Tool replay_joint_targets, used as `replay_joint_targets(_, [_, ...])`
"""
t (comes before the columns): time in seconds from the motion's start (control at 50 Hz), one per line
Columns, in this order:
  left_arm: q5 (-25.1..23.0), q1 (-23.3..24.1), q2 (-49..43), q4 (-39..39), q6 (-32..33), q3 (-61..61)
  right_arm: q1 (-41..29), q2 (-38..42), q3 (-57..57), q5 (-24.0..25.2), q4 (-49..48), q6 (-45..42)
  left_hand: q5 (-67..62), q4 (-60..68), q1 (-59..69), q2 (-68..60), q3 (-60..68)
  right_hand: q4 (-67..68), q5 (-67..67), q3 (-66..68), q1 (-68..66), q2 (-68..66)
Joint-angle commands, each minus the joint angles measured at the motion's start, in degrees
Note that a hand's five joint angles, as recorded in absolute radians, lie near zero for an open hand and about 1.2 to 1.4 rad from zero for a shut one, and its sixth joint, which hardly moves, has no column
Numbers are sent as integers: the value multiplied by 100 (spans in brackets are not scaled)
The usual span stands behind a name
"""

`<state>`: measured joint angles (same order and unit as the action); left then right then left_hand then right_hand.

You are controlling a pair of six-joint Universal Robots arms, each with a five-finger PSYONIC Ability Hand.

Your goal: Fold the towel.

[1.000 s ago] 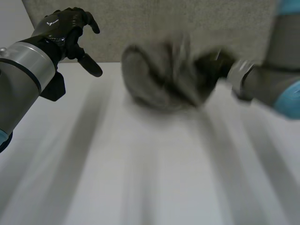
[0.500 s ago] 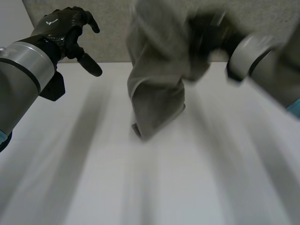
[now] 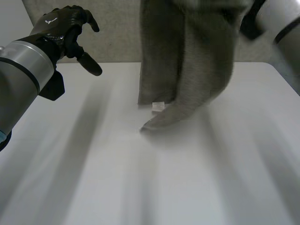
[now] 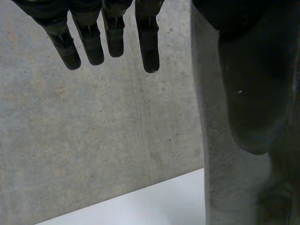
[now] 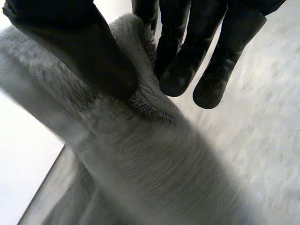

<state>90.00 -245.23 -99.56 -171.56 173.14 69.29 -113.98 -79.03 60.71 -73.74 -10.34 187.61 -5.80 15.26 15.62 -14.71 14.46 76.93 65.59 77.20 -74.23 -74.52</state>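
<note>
Fingers (image 5: 180,70) of the right hand (image 5: 75,47) are curled against the thumb, and a bunched fold of the towel (image 5: 154,164) is pinched between them. In the right wrist view the thumb is pressed onto one side of the fold, while the fingertips are set on the other side, close against the pile.

In the head view the grey towel (image 3: 187,61) is held high above the far middle of the table (image 3: 70,178), a little right of centre. It is hung in long vertical folds from the top of the view, beside the right arm (image 3: 281,18). A small white label (image 3: 158,107) is seen near the lower edge of the left fold. The lowest tip (image 3: 150,125) of the towel is drawn out toward the near left, down at the tabletop; whether it is touching the surface cannot be told.

The left hand (image 3: 65,33) is held over the far left corner of the table, well apart from the towel. Its fingers (image 4: 110,37) are kept nearly straight and slightly spread in the left wrist view, and nothing is held in them.

A grey speckled panel (image 3: 112,28) is seen beyond the far edge of the table.
</note>
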Motion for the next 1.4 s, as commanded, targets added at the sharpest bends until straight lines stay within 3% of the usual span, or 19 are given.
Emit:
replay_joint_targets(0.02, [0,-7,24,8,0,-12,-1019,2843,-523,91,4628,-4513,-30,84,48,-139,164,307,441,280,-577,-548])
replay_joint_targets(0.04, [0,2,50,0,0,-12,-1099,3127,-664,-312,5186,-4958,-30,84,48,-139,164,307,441,280,-577,-548])
replay_joint_targets(0.1, [0,2,86,8,0,-3,-1091,3035,-1068,-816,4826,-4753,-30,84,48,-139,164,307,441,280,-577,-548])
replay_joint_targets(0.18, [0,2,86,0,0,-3,-1091,2330,-1676,-597,4111,-4153,-30,84,48,-139,164,307,441,280,-577,-548])
replay_joint_targets(0.22, [0,2,86,0,0,6,-1065,1246,-2044,-186,3254,-3009,-30,84,48,-139,164,307,441,280,-577,-548])
replay_joint_targets(0.28, [0,2,86,0,0,6,-1012,792,-2090,-70,2643,-2194,-30,84,48,-139,164,307,441,280,-577,-548])
replay_joint_targets(0.32, [0,2,86,8,0,6,-627,92,-1836,-105,1436,-706,-30,84,48,-139,164,307,441,280,-577,-548])
replay_joint_targets(0.42, [0,2,94,0,0,-3,76,-543,-1003,26,666,511,-30,84,48,-139,164,307,441,280,-577,-548])
replay_joint_targets(0.5, [0,2,94,0,0,-3,113,-324,-657,176,920,276,-30,84,48,-139,164,307,441,280,-577,-548])
replay_joint_targets(0.58, [0,-7,138,8,0,-12,-430,1025,-744,676,2968,-1736,-30,84,48,-139,164,-503,-369,-530,233,262])
replay_joint_targets(0.6, [0,-7,138,8,0,-12,-432,1029,-745,677,2977,-1745,-30,84,48,-139,164,-511,-377,-539,241,270])
replay_joint_targets(0.62, [0,-24,147,0,0,-3,-597,1491,-754,573,3882,-2789,-14,68,31,-123,147,-4258,-4124,-4286,3988,4017])
replay_joint_targets(0.64, [0,-33,165,0,0,-3,-773,1930,-684,319,4700,-3861,-13,68,31,-123,147,-6693,-6559,-6720,6423,6452])
replay_joint_targets(0.66, [0,-33,165,0,0,-3,-774,1935,-683,317,4708,-3872,-13,68,31,-123,147,-6693,-6559,-6720,6423,6452])
replay_joint_targets(0.7, [0,-51,191,0,0,-3,-950,2391,-325,-452,4930,-4881,3,51,14,-106,130,-6693,-6559,-6720,6423,6452])
replay_joint_targets(0.76, [0,-51,191,0,0,-3,-942,2287,71,-956,4124,-4804,3,51,14,-106,130,-6693,-6559,-6720,6423,6452])
replay_joint_targets(0.96, [-9,-60,156,0,0,41,-915,1223,986,-966,2425,-4532,3,51,14,-106,130,-6693,-6559,-6720,6423,6452])
replay_joint_targets(1.26, [-123,-69,103,8,9,50,-854,1117,1162,-923,1527,-2835,104,-50,-87,-5,30,-6693,-6559,-6720,6423,6452])
replay_joint_targets(1.4, [-114,-69,103,8,9,41,-1037,1828,1136,-660,1500,-2422,121,-67,-104,12,13,-6693,-6559,-6720,6423,6452])
